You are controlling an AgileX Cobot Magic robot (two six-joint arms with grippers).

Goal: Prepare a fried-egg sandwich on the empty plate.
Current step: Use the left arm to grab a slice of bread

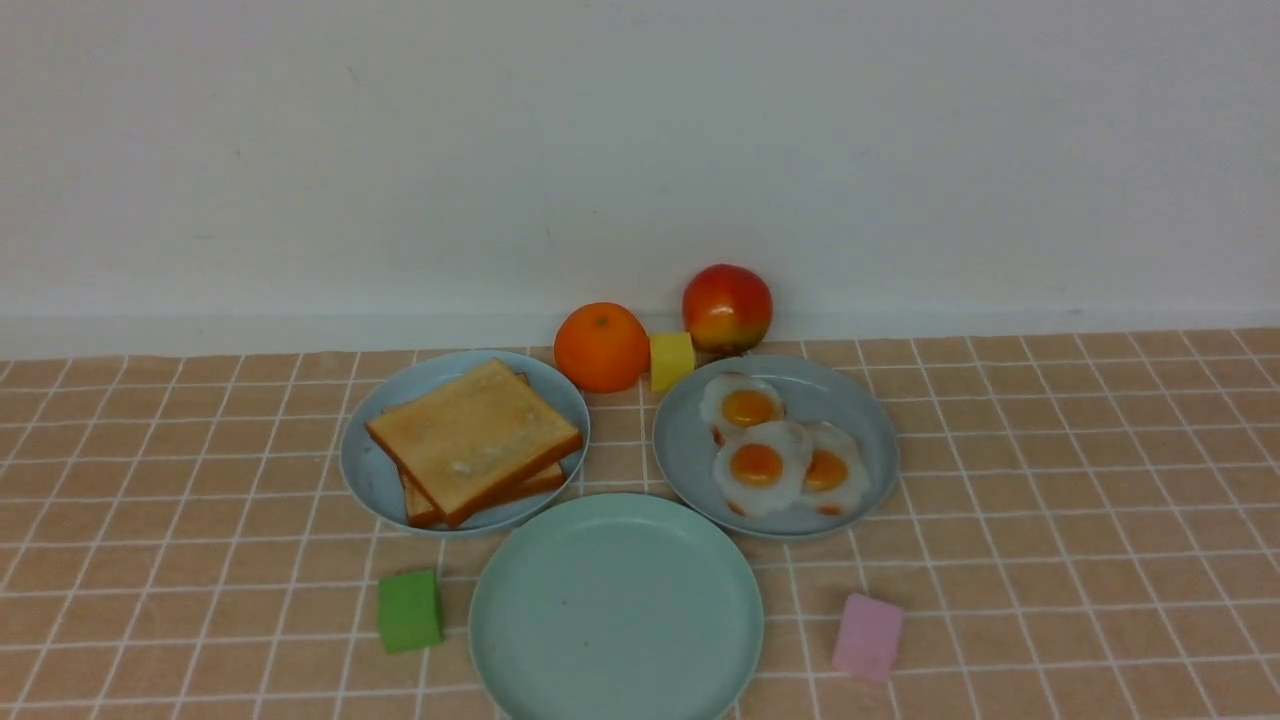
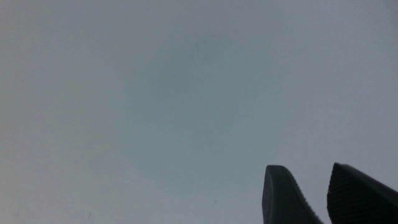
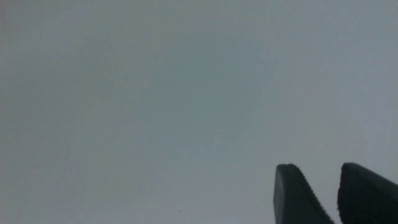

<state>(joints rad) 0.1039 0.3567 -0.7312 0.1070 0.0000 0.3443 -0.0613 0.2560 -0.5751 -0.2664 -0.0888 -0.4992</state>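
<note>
Both my end effectors, left (image 2: 306, 186) and right (image 3: 317, 186), are open and hold nothing. The top toast (image 1: 475, 435) lies right on another slice, so I might drag both (bread is sneaky!); the front egg (image 1: 762, 468) overlaps its neighbours, so they might slide too.

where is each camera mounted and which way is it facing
Front: between the arms, looking forward and down at the green plate and the wall; no robot parts show.
Left wrist: faces a blank pale surface; open left end effector shows.
Right wrist: likewise; open right end effector shows.
Both wrist views share no identifiable object.
</note>
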